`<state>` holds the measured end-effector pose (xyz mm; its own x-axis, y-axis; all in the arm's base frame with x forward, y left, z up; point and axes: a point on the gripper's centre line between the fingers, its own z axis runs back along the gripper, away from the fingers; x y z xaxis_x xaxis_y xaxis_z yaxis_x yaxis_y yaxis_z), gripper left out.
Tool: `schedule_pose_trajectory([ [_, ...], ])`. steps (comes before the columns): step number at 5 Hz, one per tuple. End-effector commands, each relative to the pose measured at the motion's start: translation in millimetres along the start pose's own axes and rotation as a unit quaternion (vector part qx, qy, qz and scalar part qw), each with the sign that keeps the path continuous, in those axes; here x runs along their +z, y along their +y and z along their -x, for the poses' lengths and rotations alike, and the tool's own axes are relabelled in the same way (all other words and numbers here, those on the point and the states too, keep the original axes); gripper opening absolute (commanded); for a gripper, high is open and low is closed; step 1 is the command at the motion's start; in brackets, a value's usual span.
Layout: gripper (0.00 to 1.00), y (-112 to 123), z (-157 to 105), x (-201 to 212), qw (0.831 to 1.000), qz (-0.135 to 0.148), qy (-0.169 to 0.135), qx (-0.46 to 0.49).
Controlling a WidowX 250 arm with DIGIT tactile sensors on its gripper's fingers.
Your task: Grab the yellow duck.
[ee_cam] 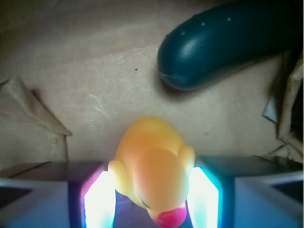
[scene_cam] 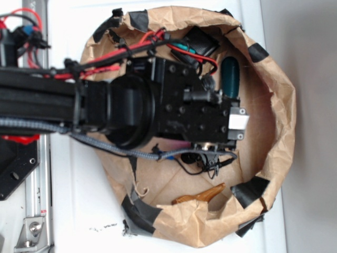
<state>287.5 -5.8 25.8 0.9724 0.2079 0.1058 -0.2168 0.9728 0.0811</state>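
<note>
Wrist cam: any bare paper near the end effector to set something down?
Yes. Bare brown paper floor runs ahead of the yellow duck, from the crumpled fold at left to the dark green cucumber-like toy at upper right. Crowded: the end effector has the duck between its fingers, and the torn paper wall closes the right edge.

A: Exterior view: the arm (scene_cam: 131, 103) covers the middle of the paper-lined bin (scene_cam: 279, 105). The yellow duck isn't visible there at all.

B: Wrist view?

A: The yellow duck (ee_cam: 154, 168) runs off the bottom edge, beak end clipped. The fingers (ee_cam: 99, 202) are blown out by glare and cut by the frame; contact unclear. The dark green object (ee_cam: 223, 45) runs off the right edge.

B: The brown item (scene_cam: 200, 196)?

A: Half behind the paper rim, can't identify.
</note>
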Motion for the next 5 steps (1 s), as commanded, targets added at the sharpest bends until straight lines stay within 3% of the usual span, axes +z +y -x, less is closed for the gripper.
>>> schedule_pose_trajectory([
  [1,0.0,20.9,-18.7,72.4,0.997,0.025,-0.076,-0.004],
  [2,0.0,19.9,-11.7,106.8,0.994,0.07,-0.078,-0.036],
  [4,0.0,-9.0,-6.3,122.8,0.988,0.098,-0.036,-0.117],
  [5,0.0,-11.5,-5.3,122.3,0.987,0.102,-0.025,-0.125],
])
